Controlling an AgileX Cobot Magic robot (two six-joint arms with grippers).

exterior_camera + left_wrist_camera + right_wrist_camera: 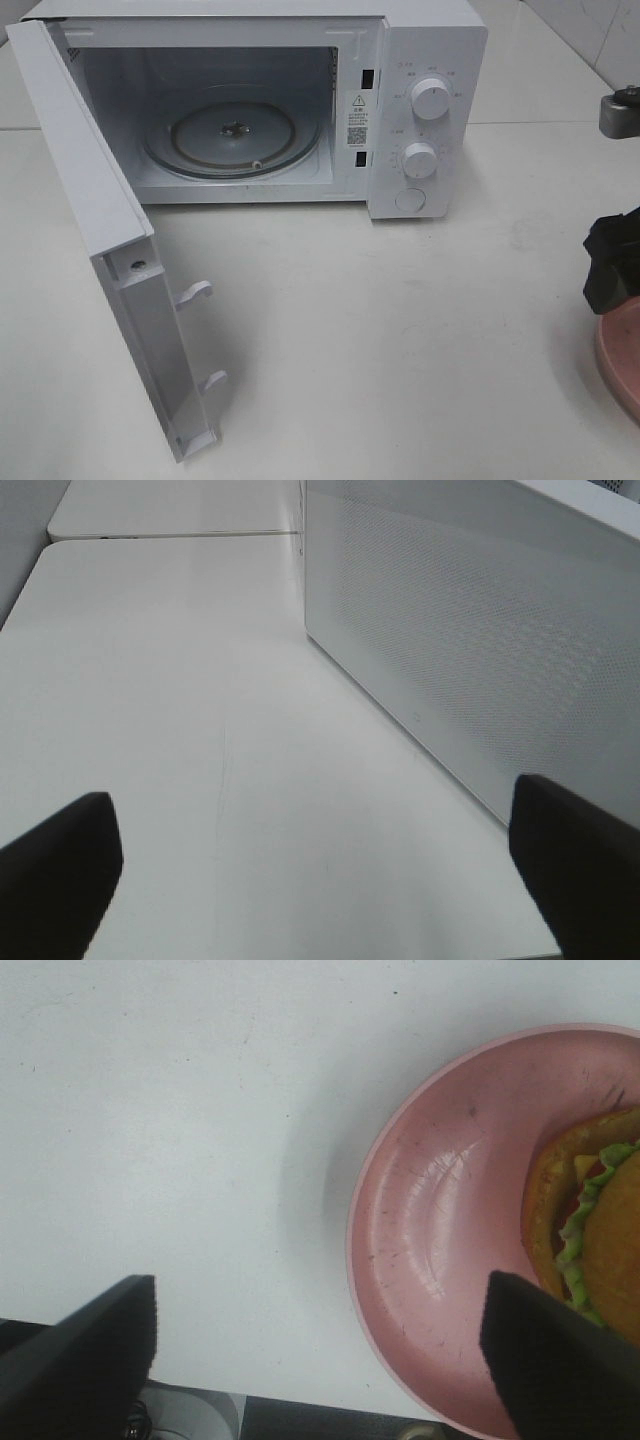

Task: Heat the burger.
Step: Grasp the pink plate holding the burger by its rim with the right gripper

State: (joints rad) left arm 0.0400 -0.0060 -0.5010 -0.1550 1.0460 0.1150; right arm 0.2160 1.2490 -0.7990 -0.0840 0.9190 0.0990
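Microwave door [85, 190] open; 1 burger [600, 1230] on pink plate [440, 1230], loading and heating outstanding; left tool [315, 865], right tool [320, 1355] both spread, unladen.

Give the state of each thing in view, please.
door: open wide.
turntable: bare, nothing on it.
burger: on the plate, not gripped.
plate: flat on the table.
left hand: open, empty.
right hand: open, empty, above the plate's edge.
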